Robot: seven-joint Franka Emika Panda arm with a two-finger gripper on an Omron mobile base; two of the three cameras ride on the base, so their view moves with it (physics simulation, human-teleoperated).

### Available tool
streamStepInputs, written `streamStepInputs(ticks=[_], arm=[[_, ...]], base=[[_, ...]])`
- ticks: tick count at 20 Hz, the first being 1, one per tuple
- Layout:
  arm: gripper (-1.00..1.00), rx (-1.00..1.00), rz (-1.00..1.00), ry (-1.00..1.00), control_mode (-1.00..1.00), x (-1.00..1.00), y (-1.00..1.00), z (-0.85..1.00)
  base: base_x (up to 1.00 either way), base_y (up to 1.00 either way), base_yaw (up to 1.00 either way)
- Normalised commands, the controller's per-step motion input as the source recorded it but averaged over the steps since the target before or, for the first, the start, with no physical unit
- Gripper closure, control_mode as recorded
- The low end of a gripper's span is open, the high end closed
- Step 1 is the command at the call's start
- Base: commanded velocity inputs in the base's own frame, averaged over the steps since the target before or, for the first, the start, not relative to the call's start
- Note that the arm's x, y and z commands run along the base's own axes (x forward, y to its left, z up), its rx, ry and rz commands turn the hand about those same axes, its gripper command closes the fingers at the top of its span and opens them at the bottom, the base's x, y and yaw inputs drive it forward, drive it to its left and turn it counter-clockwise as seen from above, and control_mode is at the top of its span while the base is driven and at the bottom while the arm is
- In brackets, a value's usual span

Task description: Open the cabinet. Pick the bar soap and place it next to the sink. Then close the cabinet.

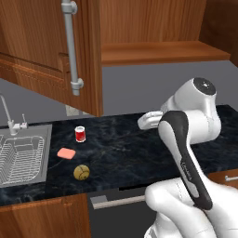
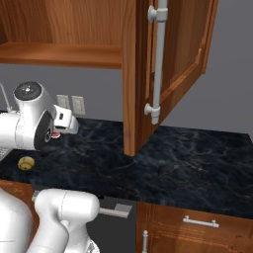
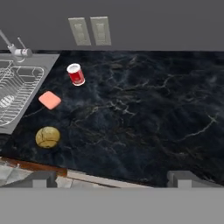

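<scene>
Claw (image 3: 112,178) spread wide, nothing between the two grey finger tips, poised above the black marbled worktop (image 3: 144,109) and looking down on it. In the left base view, claw (image 1: 148,121) at the end of the white arm, raised over the worktop, well apart from the soap.

Bar soap (image 3: 50,100) lying flat on the worktop, just beside the right rim of the sink (image 3: 41,76); same pink block (image 1: 66,153) seen in the left base view, close to the sink (image 1: 44,153) edge, whether touching the rim cannot be told. Red can (image 3: 76,74) standing upright beyond the soap, toward the wall; also seen (image 1: 80,134) in the left base view. Yellow-brown ball (image 3: 47,137) resting nearer the worktop's front edge, apart from the soap; visible too (image 1: 81,172) from the left and (image 2: 26,163) from the right. Wire rack (image 3: 15,94) sitting inside the basin, thin faucet (image 1: 8,116) rising at its back.

Cabinet (image 1: 139,28) standing open, both doors swung out: left door (image 1: 42,51) with its grey bar handle (image 1: 70,46), right door (image 2: 173,59) with its handle (image 2: 158,59). Shelf (image 1: 162,50) inside bare wood. Two wall sockets (image 3: 90,30) on the grey wall behind the worktop.
</scene>
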Motion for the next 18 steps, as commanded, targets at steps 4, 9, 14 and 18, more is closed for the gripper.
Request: streamStepInputs(ticks=[4, 9, 14, 18], arm=[[-1.00, -0.01, 0.00, -0.03, -1.00, -1.00, -0.32, 0.69], [-1.00, -0.01, 0.00, -0.07, -1.00, -1.00, -0.07, 0.73], [-1.00, -0.07, 0.00, -0.43, -1.00, -0.58, 0.35, 0.12], [-1.00, -0.08, -0.02, -0.48, -1.00, -0.35, 0.28, 0.15]], base=[[0.00, 0.00, 0.00], [0.00, 0.00, 0.00], [0.00, 0.00, 0.00], [0.00, 0.00, 0.00]])
